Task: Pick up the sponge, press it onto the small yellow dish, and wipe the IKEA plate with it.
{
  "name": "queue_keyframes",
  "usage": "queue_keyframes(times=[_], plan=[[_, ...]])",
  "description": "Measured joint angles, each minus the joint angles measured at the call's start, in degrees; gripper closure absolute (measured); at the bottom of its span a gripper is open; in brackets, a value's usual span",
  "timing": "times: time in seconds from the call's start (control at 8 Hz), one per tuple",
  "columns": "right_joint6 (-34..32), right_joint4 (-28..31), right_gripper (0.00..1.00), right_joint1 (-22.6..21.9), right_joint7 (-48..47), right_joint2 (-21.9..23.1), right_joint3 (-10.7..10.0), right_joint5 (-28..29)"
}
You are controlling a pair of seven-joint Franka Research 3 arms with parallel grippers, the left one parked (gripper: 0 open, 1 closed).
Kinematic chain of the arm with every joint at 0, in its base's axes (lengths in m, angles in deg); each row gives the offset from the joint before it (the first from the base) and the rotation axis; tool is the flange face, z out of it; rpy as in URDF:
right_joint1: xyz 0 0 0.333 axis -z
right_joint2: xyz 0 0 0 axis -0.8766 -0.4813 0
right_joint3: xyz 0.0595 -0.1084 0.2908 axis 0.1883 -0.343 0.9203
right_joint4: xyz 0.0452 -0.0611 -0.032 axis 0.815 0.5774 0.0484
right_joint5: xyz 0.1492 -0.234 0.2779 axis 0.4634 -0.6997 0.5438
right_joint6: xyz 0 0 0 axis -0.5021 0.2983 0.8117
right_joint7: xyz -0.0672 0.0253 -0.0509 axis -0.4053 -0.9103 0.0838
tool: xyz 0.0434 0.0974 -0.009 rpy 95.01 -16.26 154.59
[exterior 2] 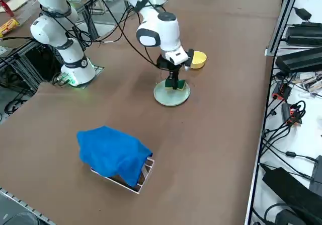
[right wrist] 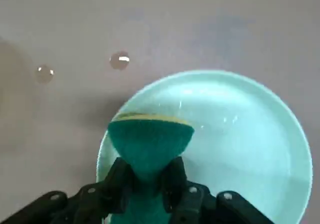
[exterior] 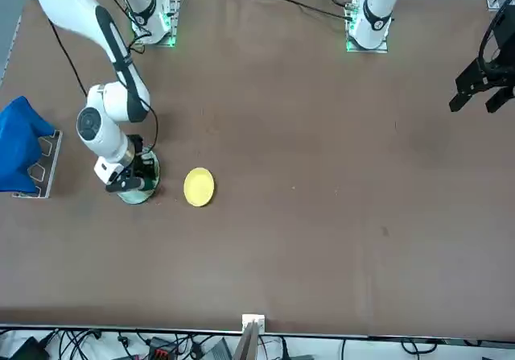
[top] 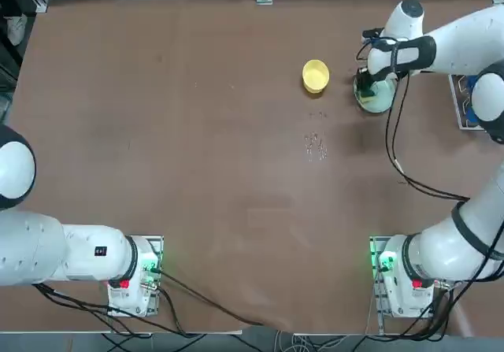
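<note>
sponge (right wrist: 150,139) pinched in right claw (right wrist: 148,176), yellow foam down on ikea plate (right wrist: 240,149) near its rim. judged step: wiping. keep pressure even, sweep toward plate centre, stay inside rim. small yellow dish (top: 315,75) just beside plate; rack with blue cloth also on tabletop (top: 197,147).

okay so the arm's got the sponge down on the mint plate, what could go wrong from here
1. The right gripper pinches the sponge hard enough to squeeze it narrow; it may twist or slip out during wiping.
2. The sponge sits near the rim of the IKEA plate, so pressure there could tip or push the loose plate.
3. The small yellow dish stands close beside the plate; a wide stroke might knock it.
</note>
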Motion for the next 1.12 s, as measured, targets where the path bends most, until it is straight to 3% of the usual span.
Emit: queue_keyframes(times=[0.5, 1.12], plan=[[0.59, 4.92, 0.65, 2.37, 1.70, 2.58, -0.39, 0.04], [0.78, 3.56, 0.65, 8.11, 11.85, 2.31, -0.56, 0.03]])
